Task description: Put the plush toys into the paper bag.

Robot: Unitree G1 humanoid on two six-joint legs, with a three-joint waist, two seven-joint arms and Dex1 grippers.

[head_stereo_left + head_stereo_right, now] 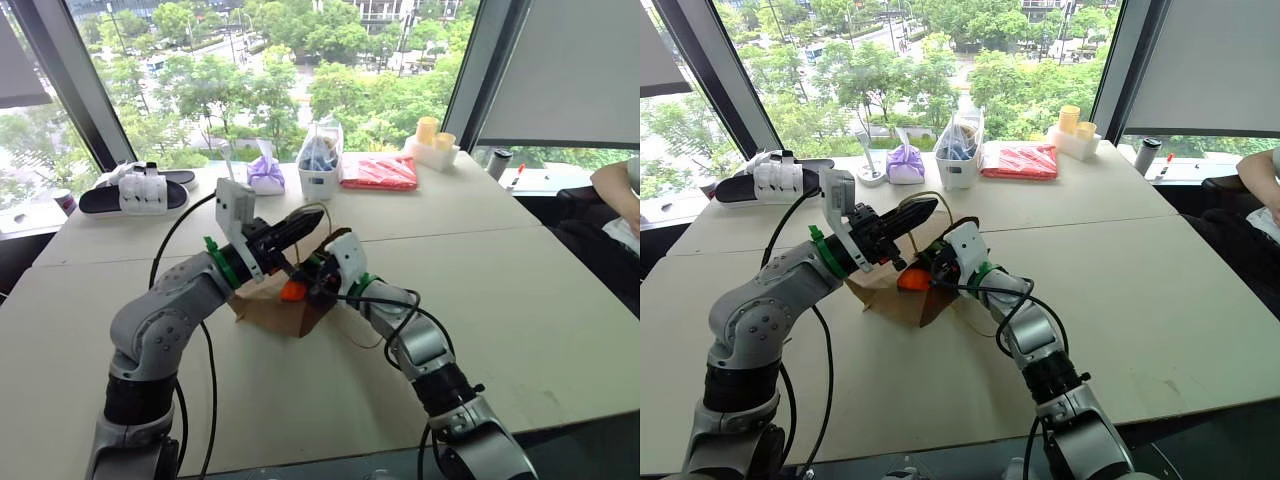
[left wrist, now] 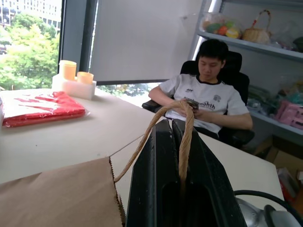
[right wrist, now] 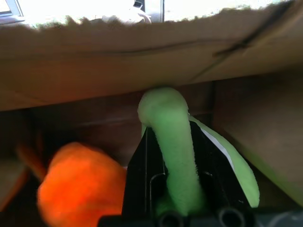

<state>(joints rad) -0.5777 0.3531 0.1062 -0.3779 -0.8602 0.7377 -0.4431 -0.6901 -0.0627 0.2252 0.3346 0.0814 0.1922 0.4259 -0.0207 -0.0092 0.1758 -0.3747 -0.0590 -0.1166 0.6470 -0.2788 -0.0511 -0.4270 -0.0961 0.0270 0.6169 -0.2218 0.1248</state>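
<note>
We are pinching the brown kraft paper bag (image 1: pixel 285 305)'s thin cord handle (image 2: pixel 182 142) in our left pincer (image 2: pixel 171 124) while our right pincer (image 3: pixel 170 135), inside the bag, is gripping the fuzzy green plush toy (image 3: pixel 173 151) beside the rounded orange plush toy (image 3: pixel 78 187).

Right hand (image 3: pixel 173 189) clamped on green plush toy (image 3: pixel 170 137), fingers inside brown paper bag (image 3: pixel 118 61); orange plush toy (image 3: pixel 78 189) lies just beside it in the bag
</note>
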